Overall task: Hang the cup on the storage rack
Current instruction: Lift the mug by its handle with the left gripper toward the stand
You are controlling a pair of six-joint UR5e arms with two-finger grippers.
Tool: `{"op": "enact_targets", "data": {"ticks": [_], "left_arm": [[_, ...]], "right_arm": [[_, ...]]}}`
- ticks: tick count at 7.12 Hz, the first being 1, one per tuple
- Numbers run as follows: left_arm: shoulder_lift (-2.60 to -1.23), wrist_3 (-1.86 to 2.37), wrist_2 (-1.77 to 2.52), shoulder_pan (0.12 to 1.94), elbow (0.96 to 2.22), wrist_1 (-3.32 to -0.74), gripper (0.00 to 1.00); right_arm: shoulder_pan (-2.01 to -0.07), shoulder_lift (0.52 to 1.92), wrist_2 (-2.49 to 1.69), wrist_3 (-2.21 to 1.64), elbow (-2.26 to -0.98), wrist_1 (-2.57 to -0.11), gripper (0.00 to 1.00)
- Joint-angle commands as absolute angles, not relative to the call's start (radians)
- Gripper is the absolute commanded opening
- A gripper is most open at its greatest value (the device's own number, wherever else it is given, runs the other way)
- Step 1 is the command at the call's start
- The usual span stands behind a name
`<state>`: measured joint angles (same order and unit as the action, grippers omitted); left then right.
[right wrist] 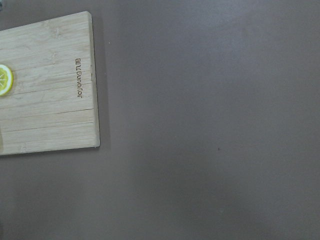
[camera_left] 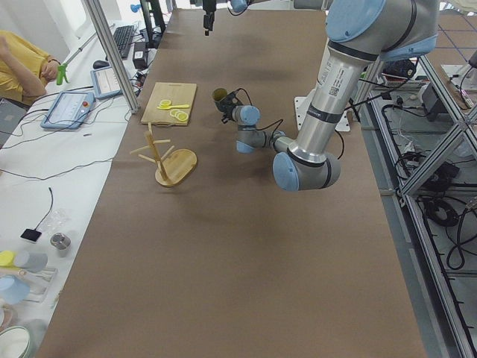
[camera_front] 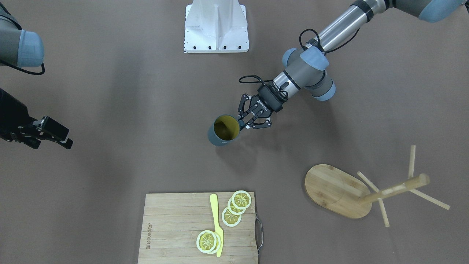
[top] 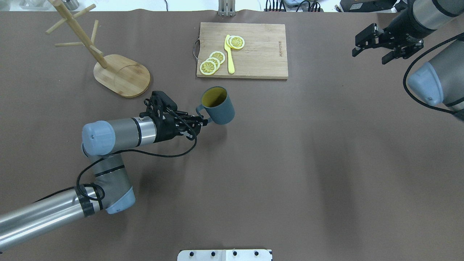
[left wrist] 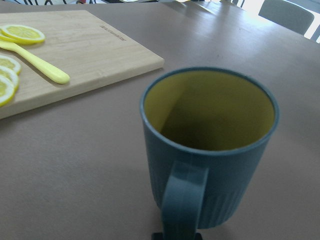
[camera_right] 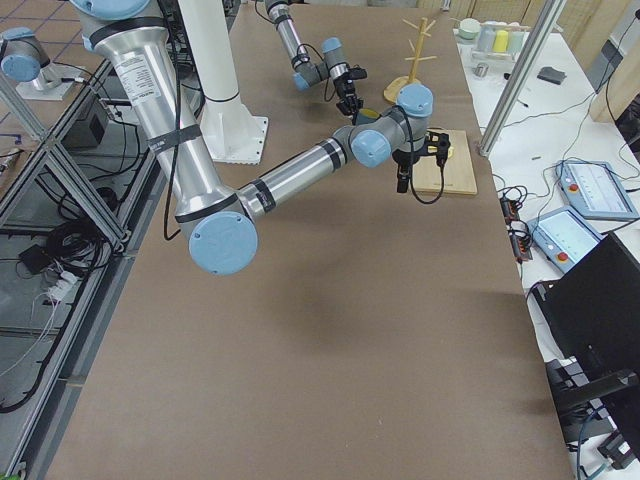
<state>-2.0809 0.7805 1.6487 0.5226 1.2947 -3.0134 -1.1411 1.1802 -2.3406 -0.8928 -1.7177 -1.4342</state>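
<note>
Currently your left gripper (top: 201, 121) is closed on the loop handle (left wrist: 182, 200) of the cup (top: 222, 111). In the wrist view the dark fingertips show just at the foot of the handle. Whether the cup's base rests on the worktop (top: 290, 163) or sits just clear of it, you cannot tell from these views.

Cup: upright, mouth up, left of the worktop's middle and toward the far edge. Its handle points back at the claw and its body lies on the claw's right.

Storage rack (top: 121, 74): near the far left corner, oval base flat, pegs (top: 69, 44) slanting up and outward from the post. It lies far and left of the claw, on the opposite side from the cup, near but not touching.

Judgement: your carry runs leftward toward that corner, and the handle loop, now standing vertical in the grip, must meet a peg end-on. How much of the loop the fingers leave free is not clear.

The left arm is plainly the nearer. The right gripper (top: 371, 54) hangs by the far right corner, fingers spread, holding nothing. The cutting board (top: 261, 50) lies at the middle of the far edge, just beyond the cup and apart from it.
</note>
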Motion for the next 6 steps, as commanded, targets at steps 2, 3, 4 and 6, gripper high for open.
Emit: {"op": "enact_targets", "data": {"ticks": [2, 3, 4, 6], "left_arm": [[-2.007, 1.227, 1.649, 0.687, 1.374, -3.058, 0.0], [-1.99, 1.473, 1.649, 0.698, 1.371, -3.161, 0.0], [-1.994, 1.687, 1.648, 0.715, 1.37, -3.213, 0.0], [-1.991, 2.005, 1.623, 0.774, 1.37, -3.275, 0.0]], "right_arm": [[-1.147, 1.198, -2.339, -0.893, -1.736, -1.434, 1.0], [-1.149, 1.198, -2.339, -0.893, -1.741, -1.434, 1.0], [-1.149, 1.2, -2.33, -0.893, -1.74, -1.434, 1.0], [-1.147, 1.2, -2.324, -0.894, -1.74, -1.434, 1.0]]}}
